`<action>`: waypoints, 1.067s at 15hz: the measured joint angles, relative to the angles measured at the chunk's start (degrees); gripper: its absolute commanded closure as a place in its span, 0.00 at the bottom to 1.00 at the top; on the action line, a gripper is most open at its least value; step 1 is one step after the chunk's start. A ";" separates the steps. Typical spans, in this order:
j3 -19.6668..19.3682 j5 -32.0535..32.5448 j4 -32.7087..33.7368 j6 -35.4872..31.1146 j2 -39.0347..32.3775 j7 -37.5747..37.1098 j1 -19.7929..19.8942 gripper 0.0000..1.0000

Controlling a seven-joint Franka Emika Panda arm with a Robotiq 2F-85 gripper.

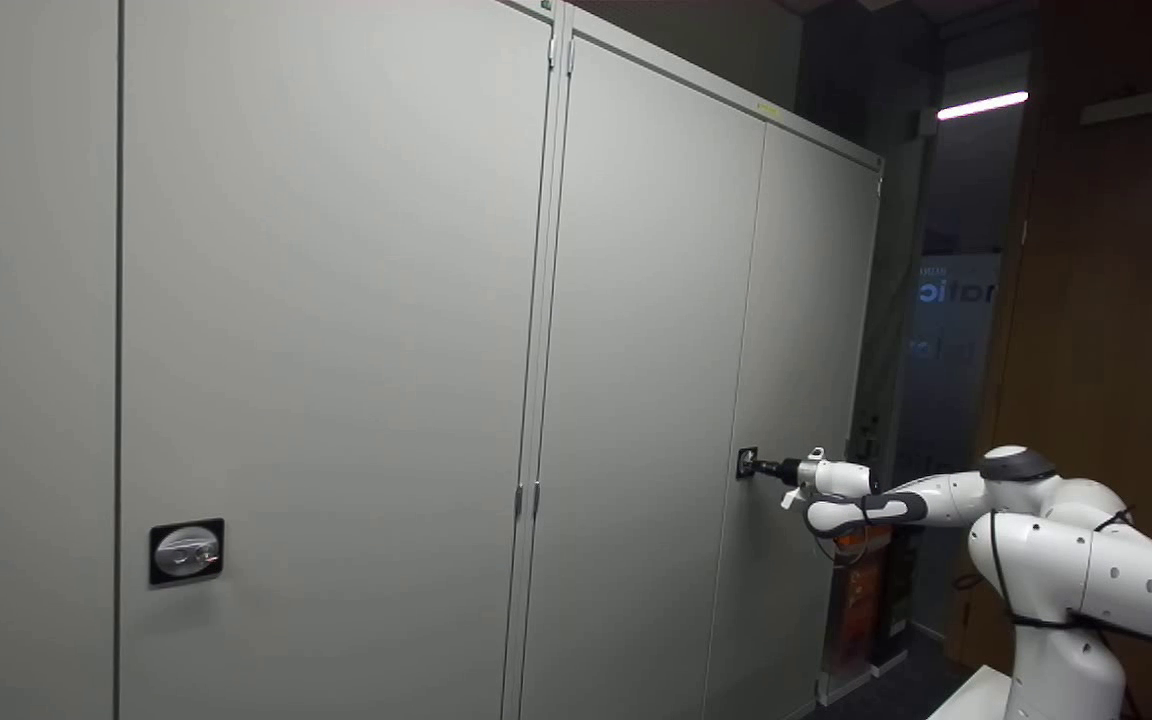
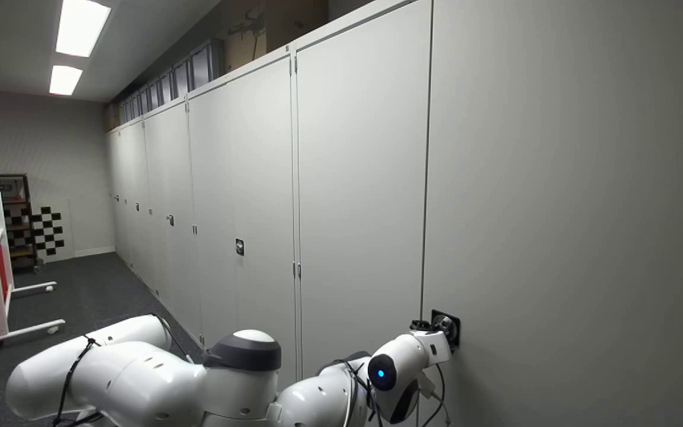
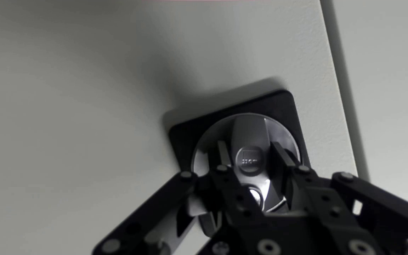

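Arm (image 1: 1046, 560): glossy white, rounded; dark grey joint band (image 2: 245, 357); black cable straps (image 2: 71, 373). Black end disc (image 2: 377, 363), blue light (image 2: 380, 373) at its centre. Gripper (image 3: 250, 156): black linkage (image 3: 234, 187), grey screw head (image 3: 111, 246) at 7 o'clock in wrist view.

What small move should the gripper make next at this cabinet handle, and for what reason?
Probably turn the gripper gently: in the wrist view its fingers straddle the handle, and are already closed on it, ready to turn it.

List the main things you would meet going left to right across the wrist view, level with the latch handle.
Broad stretch of pale cabinet door, one finger of the end effector, grey latch handle, the other finger, dark gap between doors, neighbouring door
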State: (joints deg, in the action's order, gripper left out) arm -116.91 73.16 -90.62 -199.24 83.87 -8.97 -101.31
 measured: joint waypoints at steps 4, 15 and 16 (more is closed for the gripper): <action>-0.10 -0.18 0.08 -0.06 -0.09 1.97 -0.07 0.92; -0.19 -0.42 0.33 -0.12 -0.09 8.00 -0.15 0.92; -0.19 -1.20 0.25 -0.18 -0.09 9.38 -0.22 0.92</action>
State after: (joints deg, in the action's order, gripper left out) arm -117.11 71.96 -90.36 -199.43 83.79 0.40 -101.53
